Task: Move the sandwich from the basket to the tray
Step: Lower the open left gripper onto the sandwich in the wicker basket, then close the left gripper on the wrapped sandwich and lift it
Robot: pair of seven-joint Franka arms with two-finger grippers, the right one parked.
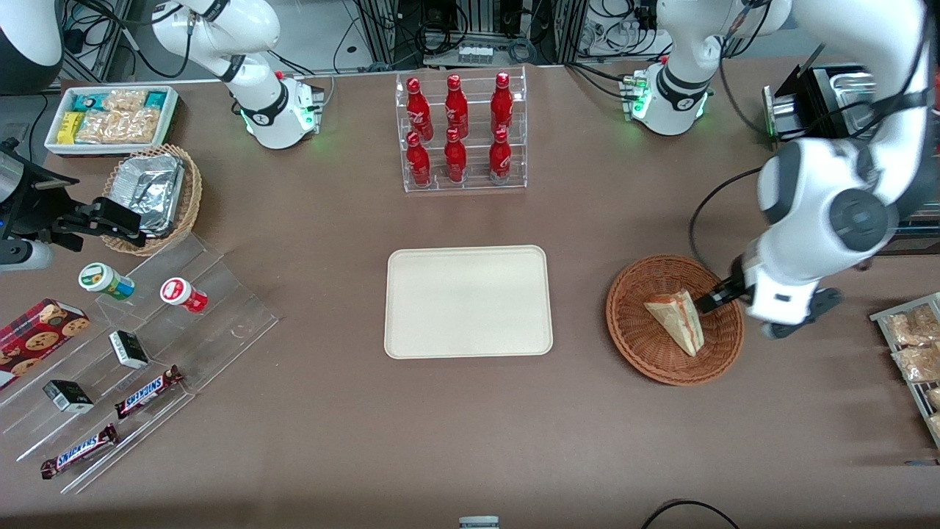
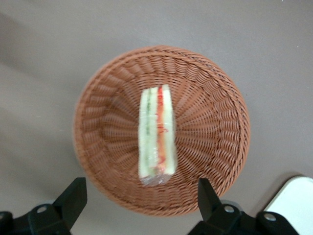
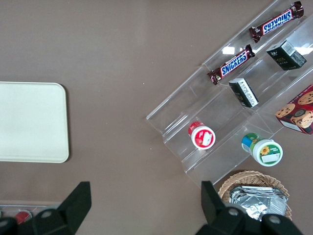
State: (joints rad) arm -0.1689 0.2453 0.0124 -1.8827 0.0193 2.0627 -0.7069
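Tool hovering above basket, fingers spread wide, pinching nothing, no contact with sandwich. In front view, tool tip over the basket edge nearest the working arm, just beside the wedge. Sandwich lying in basket centre, filling edge up: red-orange and green stripes between pale bread. Basket on tabletop toward working arm's end, beside tray, apart from it. Tray bare, flat on tabletop centre, nearer the front camera than the clear rack of red bottles. Toward parked arm's end: stepped acrylic stand with Snickers bars, small boxes, two cups; smaller wicker basket with foil containers; white bin of snack packets.
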